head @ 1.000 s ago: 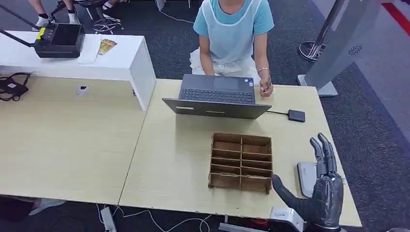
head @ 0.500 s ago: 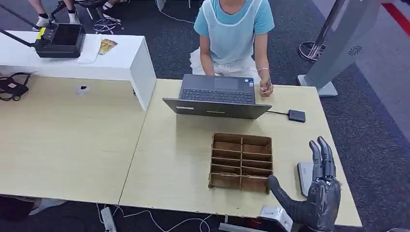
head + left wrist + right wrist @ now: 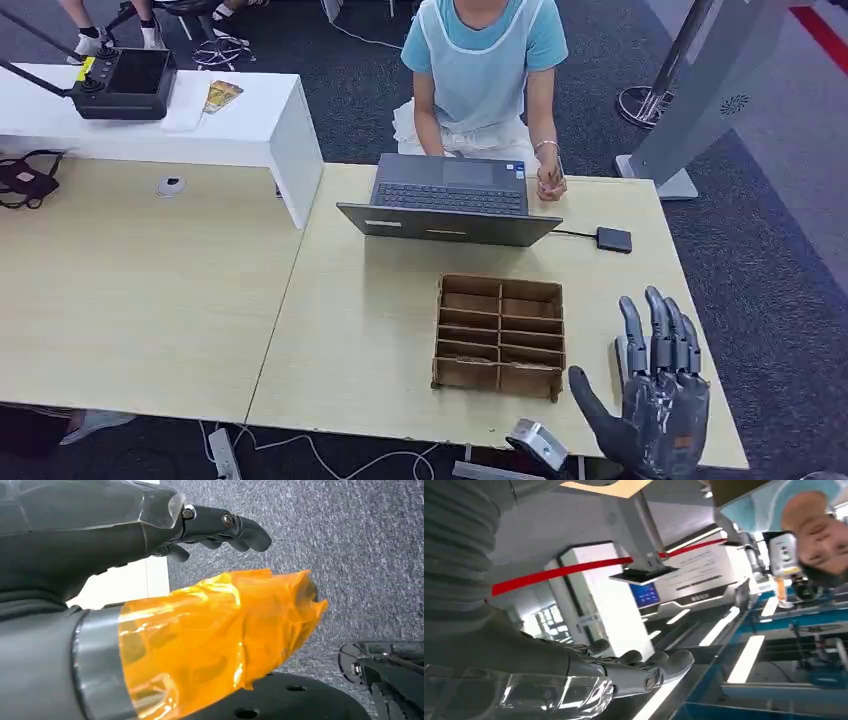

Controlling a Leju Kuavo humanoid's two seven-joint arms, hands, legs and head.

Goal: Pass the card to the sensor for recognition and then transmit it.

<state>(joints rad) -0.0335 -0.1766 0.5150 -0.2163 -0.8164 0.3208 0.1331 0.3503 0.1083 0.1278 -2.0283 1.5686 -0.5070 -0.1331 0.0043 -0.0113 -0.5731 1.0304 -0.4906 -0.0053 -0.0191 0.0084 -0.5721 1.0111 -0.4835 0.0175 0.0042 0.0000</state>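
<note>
A pale wooden table [image 3: 380,340] fills most of the head view. A person [image 3: 480,70] in a light blue top sits at its far side behind an open grey laptop [image 3: 450,195]. A brown wooden divider box [image 3: 500,335] stands near the front edge.

Compared with half a second ago, the right hand [image 3: 655,395] has turned its back to the camera. Its dark fingers now fan wider apart, thumb stretched toward the box, holding nothing.

A pale grey box-like device lies flat by the table's right edge. It shows as a sliver behind those fingers; whether they touch it cannot be told.

A small black sensor [image 3: 613,239] sits by the laptop.

The left hand [image 3: 100,540] hangs over grey carpet, fingers loosely extended and holding nothing.
</note>
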